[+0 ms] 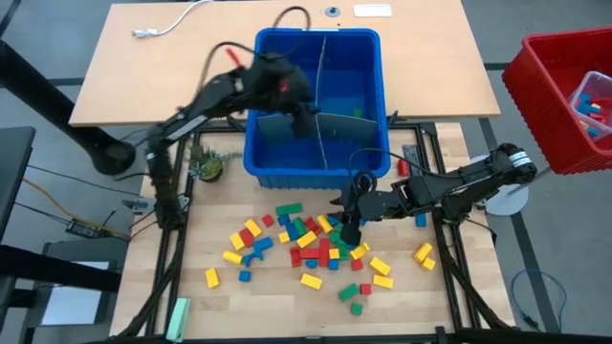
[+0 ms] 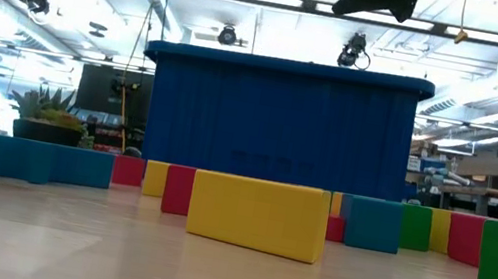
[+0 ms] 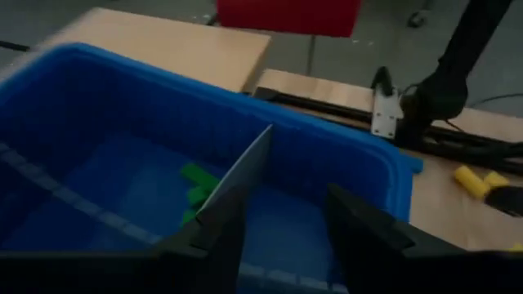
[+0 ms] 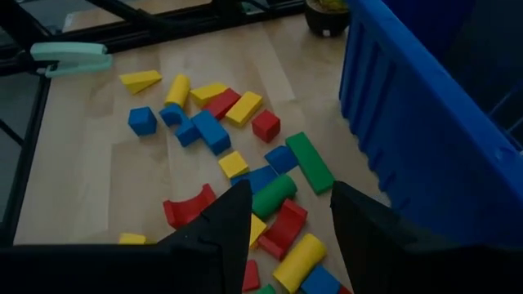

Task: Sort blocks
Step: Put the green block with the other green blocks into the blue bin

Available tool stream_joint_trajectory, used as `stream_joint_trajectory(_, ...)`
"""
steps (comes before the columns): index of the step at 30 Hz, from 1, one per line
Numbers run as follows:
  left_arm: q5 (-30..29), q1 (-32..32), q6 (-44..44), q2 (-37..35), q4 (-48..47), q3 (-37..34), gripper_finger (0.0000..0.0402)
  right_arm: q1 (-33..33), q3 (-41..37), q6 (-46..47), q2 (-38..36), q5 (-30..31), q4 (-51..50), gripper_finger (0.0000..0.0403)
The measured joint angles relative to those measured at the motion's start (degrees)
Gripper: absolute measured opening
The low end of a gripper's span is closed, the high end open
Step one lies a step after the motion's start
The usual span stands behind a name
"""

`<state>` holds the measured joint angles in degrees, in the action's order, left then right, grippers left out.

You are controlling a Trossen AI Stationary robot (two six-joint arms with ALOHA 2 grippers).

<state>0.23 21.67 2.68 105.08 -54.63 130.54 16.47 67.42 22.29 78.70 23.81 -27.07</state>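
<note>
Green blocks (image 3: 196,184) inside bin (image 3: 98,90), visible from left wrist and high views

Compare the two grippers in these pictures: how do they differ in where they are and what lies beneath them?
The left gripper hangs over the blue bin, above its grey dividers; the right gripper hangs high over the table beside the bin. Below the left gripper lie a few green blocks in one compartment; below the right gripper lie scattered blocks in red, yellow, green and blue. Both have their fingers apart and hold nothing.
</note>
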Motion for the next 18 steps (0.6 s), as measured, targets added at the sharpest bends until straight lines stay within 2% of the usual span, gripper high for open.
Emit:
stream_joint_trajectory(8,-11.2,-12.7,-5.9,-15.2,-3.1,-12.8,0.0166,0.0,0.0,-4.7,0.0,-0.8,-1.3,0.0157)
stream_joint_trajectory(15,-20.7,-23.8,-13.2,-24.6,0.1,-28.3,0.0166,0.0,0.0,-7.0,0.0,-1.5,-4.6,0.0157)
stream_joint_trajectory(18,-24.1,-28.1,-14.7,-27.4,4.6,-36.1,0.0166,0.0,0.0,-7.8,0.0,-1.5,-4.9,0.0157)
